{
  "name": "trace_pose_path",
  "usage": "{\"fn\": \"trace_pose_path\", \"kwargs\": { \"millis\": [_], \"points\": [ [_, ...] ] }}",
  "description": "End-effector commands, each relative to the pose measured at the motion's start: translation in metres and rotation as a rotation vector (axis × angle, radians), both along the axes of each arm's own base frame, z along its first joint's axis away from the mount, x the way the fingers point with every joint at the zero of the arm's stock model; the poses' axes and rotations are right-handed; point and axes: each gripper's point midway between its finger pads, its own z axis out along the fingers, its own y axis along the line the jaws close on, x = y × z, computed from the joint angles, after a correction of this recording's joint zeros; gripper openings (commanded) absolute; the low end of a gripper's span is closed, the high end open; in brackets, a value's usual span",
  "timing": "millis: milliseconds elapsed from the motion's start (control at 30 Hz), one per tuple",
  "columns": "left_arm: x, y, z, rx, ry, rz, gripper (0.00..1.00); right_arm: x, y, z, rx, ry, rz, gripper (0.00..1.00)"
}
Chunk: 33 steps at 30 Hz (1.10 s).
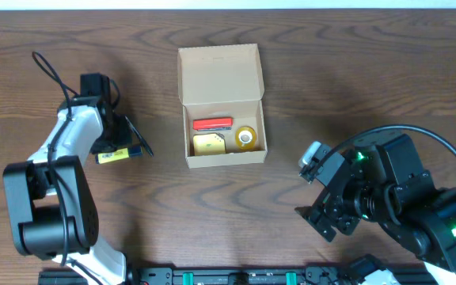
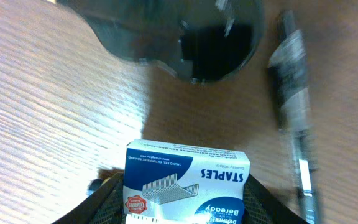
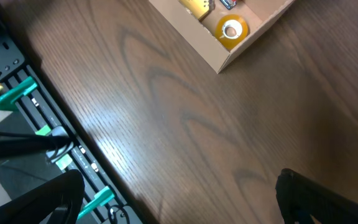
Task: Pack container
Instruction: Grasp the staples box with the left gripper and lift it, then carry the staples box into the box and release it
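Place: robotics lab bench.
Arms: left arm at 7 o'clock and right arm at 5 o'clock, on a wood-grain counter.
Mounting: black rail with green clamps and cables along the 6 o'clock edge.

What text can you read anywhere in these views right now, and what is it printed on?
"STAPLES": on the blue and white staples box, upside down in the left wrist view.
Brand word below it: "Beready"; fine print line and red seal on that box: too blurred to read.
Pen, cardboard box and its contents: no legible text.
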Motion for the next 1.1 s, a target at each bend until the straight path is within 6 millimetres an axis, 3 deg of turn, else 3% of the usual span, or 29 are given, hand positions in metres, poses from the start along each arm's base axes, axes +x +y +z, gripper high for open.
{"fn": "trace_pose_path", "kwargs": {
  "millis": [0,200,333,667,967,1067],
  "points": [
    [0.02,0.002,0.045,0.026,-0.11,0.005,0.41,0.001,-0.001,0.0,0.004,0.006,-0.018,0.99],
    [0.024,-0.021,0.094,0.022,-0.224,-0.036,0.41,0.001,-0.001,0.0,0.004,0.007,-0.018,0.99],
    [0.024,-0.063,0.114,-0.071,-0.287,-0.085,0.42,0.0,-0.001,0.0,0.003,0.008,-0.018,0.99],
    [0.016,-0.149,0.123,-0.178,-0.307,-0.234,0.42,0.0,-0.001,0.0,0.004,0.008,-0.018,0.99],
    [-0.012,-0.227,0.124,-0.247,-0.288,-0.382,0.42,0.001,-0.001,0.0,0.004,0.007,-0.018,0.99],
    [-0.021,-0.244,0.125,-0.268,-0.283,-0.385,0.42,0.001,-0.001,0.0,0.004,0.007,-0.018,0.99]
  ]
}}
